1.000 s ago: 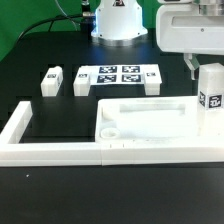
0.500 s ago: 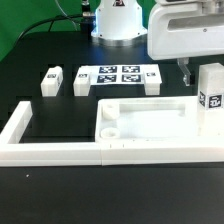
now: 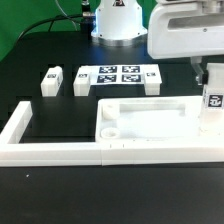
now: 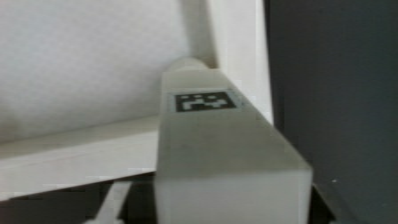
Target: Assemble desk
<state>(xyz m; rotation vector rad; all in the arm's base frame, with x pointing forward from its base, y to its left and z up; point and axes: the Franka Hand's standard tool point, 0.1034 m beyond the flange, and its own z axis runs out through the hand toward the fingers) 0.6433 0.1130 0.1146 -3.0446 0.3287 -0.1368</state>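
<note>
Desk top is the big white tray with a raised rim. It lies flat on the black table with its hollow side up. It looks like hard plastic, so I think it is stiff and light, but smooth and easy to slide. It is too wide to pinch across, so the rim is the place to hold it. One leg stands up tall inside the rim at the desk top's corner on the exterior view's right. It looks hard and light too, with flat sides that are good to squeeze near the top. Three more legs sit past the desk top's far edge. The gripper is around the standing leg's top, and it is squeezing it.
</note>
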